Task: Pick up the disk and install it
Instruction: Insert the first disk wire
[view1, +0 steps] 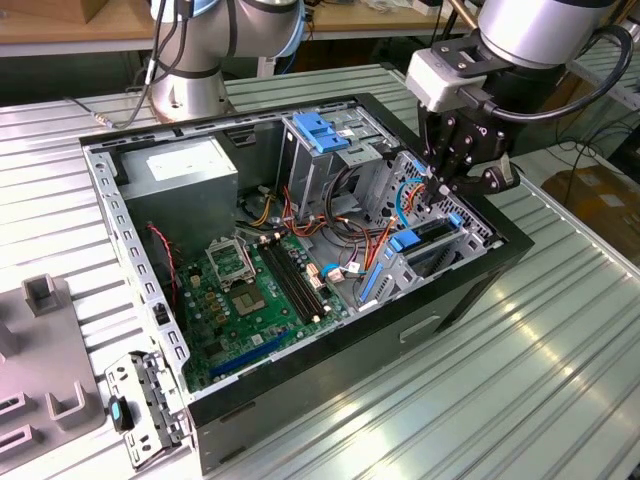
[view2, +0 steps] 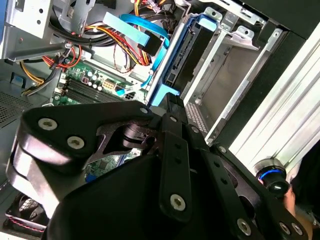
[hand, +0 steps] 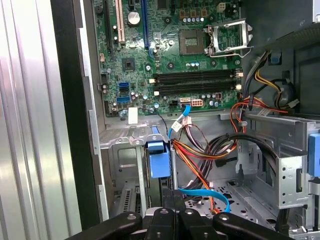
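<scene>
One thing first: where is the disk (view1: 428, 232) in the exterior view?

It stands on edge in the metal drive cage (view1: 415, 268), at the exterior view's right end of the open computer case (view1: 470, 290). Its blue rails are showing. The gripper (view1: 445, 183) hangs over it and reaches down to its upper end. The motherboard (view1: 250, 290) lies on the case floor, and the case is on a ribbed metal table (view1: 520, 390).

And in the second wrist view?

The gripper (view2: 173, 100) points at the blue end of the disk (view2: 182, 47), which sits inside the cage between grey metal walls. The tip touches the blue plastic or is just beside it; which one, I cannot tell. A flat blue cable (view2: 135, 30) passes near the disk.

Is the tool apart or together?

In the first wrist view its two black fingers (hand: 167, 200) lie together, with no gap that I can see. Whether something thin is pinched between them, I cannot tell. Just beyond the gripper (hand: 173, 196) is the blue end of the disk (hand: 160, 162), seated in the cage. Coloured wires (hand: 200, 150) run beside it.
</scene>
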